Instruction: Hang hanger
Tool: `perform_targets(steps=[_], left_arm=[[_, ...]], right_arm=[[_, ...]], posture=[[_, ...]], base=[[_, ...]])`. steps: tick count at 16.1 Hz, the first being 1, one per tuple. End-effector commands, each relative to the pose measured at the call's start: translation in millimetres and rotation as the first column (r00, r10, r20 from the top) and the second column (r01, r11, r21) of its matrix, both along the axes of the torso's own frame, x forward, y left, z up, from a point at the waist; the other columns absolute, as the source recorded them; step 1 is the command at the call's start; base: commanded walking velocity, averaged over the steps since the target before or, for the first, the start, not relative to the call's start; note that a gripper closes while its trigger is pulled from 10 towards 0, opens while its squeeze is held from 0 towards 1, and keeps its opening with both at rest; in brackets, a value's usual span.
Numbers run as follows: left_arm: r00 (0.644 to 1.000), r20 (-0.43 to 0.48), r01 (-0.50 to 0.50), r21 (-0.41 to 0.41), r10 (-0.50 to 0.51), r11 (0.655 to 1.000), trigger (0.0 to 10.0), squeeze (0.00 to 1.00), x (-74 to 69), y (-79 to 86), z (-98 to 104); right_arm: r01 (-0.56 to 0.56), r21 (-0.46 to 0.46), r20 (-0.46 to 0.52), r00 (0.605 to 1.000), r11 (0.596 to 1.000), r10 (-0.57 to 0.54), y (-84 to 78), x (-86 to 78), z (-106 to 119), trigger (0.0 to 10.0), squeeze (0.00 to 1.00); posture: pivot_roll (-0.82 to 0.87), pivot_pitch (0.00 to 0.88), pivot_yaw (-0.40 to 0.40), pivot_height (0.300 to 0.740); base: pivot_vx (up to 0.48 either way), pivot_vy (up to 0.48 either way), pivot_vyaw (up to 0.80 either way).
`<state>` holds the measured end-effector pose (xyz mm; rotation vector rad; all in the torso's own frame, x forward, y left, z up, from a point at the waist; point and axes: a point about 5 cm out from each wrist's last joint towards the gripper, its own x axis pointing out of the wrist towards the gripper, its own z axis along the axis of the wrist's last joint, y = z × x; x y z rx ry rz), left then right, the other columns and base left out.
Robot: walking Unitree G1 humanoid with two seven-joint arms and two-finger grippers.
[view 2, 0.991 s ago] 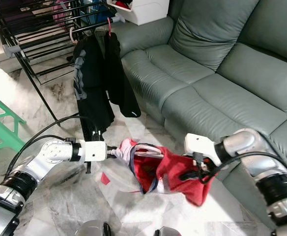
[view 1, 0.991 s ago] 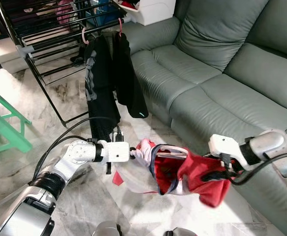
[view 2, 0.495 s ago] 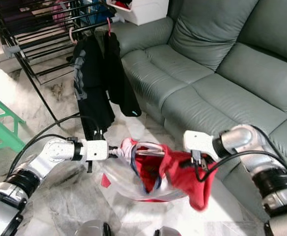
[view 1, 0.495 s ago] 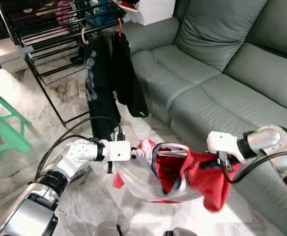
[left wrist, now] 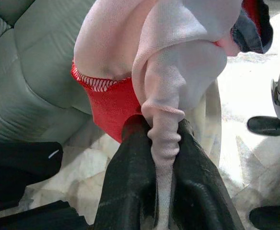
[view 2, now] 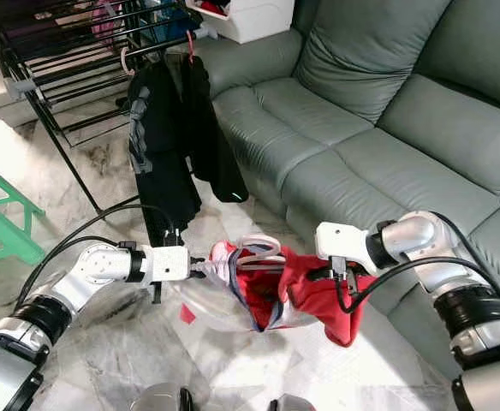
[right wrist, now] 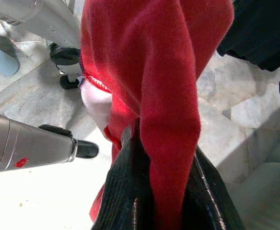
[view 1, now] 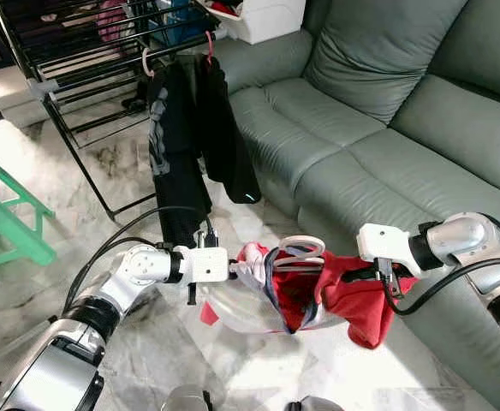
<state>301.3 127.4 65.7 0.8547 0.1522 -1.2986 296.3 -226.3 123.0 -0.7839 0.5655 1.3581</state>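
Pincers, left (left wrist: 161, 143) and right (right wrist: 166, 158), stretch red garment (view 1: 348, 295).

The red-and-white shirt (view 1: 318, 295) is hanging stretched out above the floor, sagging in the middle. A pinkish-white hanger (view 1: 300, 250) is poking up from its collar, probably tucked inside.

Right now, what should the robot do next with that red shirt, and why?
Probably lift it a little higher toward the drying rack. The left gripper pinches the white sleeve and the right gripper pinches the red shirt, which sags between them near the floor, its pink hanger poking out on top.
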Motion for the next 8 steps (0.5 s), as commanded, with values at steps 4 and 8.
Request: perform_targets(steps=[4, 8], left_arm=[[0.998, 0.063, -0.009, -0.019, 0.01, 1.0, 0.0, 0.0, 7.5, -3.7, 8], [0.982, 0.12, -0.132, -0.114, 0.146, 0.985, 10.0, 1.0, 13.7, -2.2, 12]], right_arm=[[0.014, 0.021, 0.018, 1.0, 1.0, -0.015, -3.2, 4.1, 7, 0.0, 0.0], [0.096, -0.003, 0.034, 0.995, 0.995, -0.096, -3.6, -6.2, -23, 0.0, 0.0]], posture=[[-0.08, 0.007, 0.053, 0.74], [-0.07, 0.006, 0.04, 0.74]], base=[[0.0, 0.0, 0.0], [0.0, 0.0, 0.0]])
